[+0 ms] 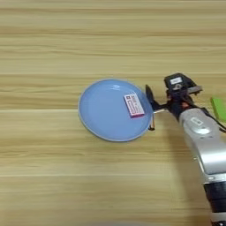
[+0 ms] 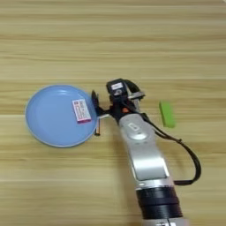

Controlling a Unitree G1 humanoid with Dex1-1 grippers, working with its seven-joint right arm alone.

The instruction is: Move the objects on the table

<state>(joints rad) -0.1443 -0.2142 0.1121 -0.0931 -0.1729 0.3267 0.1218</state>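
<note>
small white-and-pink box (image 2: 81, 110): red printed label, lettering too small to read | white tag on black pincer head (image 2: 116, 86): marks unreadable | no legible text

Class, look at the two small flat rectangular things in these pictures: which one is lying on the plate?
The white-and-pink box lies on the light-blue plate, near its right rim. The green block lies on the bare table, right of the arm.

The silver right arm (image 2: 143, 154) extends forward, gripper (image 2: 98, 115) pointing left.
</note>
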